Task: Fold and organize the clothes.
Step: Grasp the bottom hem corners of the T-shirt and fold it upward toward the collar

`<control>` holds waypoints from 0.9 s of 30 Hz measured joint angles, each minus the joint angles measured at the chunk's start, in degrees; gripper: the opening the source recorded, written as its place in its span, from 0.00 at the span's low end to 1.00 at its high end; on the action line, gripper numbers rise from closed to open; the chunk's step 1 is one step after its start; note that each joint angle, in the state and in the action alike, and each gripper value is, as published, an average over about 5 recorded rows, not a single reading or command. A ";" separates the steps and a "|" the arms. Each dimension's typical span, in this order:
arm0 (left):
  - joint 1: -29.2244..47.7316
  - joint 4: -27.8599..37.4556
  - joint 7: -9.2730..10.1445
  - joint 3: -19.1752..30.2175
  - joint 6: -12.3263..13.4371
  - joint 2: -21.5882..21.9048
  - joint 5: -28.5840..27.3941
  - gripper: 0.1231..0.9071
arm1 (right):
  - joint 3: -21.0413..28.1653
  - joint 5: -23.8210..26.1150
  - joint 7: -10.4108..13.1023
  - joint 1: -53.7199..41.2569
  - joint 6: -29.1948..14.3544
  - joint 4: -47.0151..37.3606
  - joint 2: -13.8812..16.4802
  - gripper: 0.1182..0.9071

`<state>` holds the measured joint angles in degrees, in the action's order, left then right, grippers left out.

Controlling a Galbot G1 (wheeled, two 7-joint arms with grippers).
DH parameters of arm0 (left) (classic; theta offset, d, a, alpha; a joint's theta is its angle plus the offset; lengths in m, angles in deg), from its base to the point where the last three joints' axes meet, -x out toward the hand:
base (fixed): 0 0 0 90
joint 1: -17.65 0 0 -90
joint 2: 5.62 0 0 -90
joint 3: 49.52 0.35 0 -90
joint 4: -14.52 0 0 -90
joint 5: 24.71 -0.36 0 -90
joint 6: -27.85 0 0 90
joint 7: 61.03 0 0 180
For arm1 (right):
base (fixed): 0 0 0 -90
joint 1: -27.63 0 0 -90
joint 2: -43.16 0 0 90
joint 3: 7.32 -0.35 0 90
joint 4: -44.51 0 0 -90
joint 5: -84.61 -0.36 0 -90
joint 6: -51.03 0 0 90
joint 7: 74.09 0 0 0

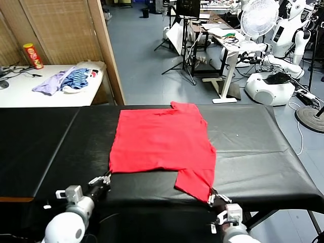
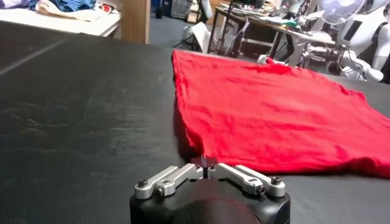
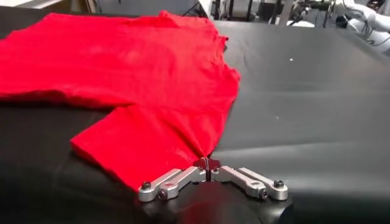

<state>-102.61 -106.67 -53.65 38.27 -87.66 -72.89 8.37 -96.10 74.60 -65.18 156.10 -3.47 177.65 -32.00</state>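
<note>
The red T-shirt [image 1: 159, 142] lies spread on the black table [image 1: 253, 152], plain side up, with one sleeve [image 1: 195, 182] reaching toward the near edge. My left gripper [image 1: 108, 177] is shut on the shirt's near left corner [image 2: 201, 157]. My right gripper [image 1: 211, 198] is shut on the tip of the near right sleeve [image 3: 204, 152]. Both pinch only the very edge of the red T-shirt [image 2: 274, 109], and the cloth [image 3: 140, 79] rests flat on the table.
A white side table [image 1: 30, 91] at the back left holds a heap of purple and blue-striped garments [image 1: 66, 80] and a red can [image 1: 33, 55]. A wooden partition [image 1: 109, 50] stands behind. Desks, a fan [image 1: 259, 17] and another robot [image 1: 283, 45] stand beyond on the right.
</note>
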 joint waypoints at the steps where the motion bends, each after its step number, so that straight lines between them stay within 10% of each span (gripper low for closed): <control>1: -1.26 -1.20 0.18 -0.35 -0.04 -0.15 -0.04 0.00 | -0.51 -0.69 -0.08 -0.15 -0.68 -0.10 0.30 0.00; 12: -5.62 -8.48 1.55 -1.22 0.54 -3.30 0.23 0.00 | -2.76 -10.07 -3.31 -10.18 -11.16 -9.22 4.42 0.00; 27: 10.52 3.85 1.31 2.06 4.57 -2.39 -3.24 0.00 | 5.65 -8.65 -6.50 -32.68 -15.73 -31.22 6.23 0.00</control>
<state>-92.09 -102.82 -52.34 40.33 -83.09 -75.28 5.13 -90.44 65.95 -71.67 123.42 -19.20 146.43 -25.78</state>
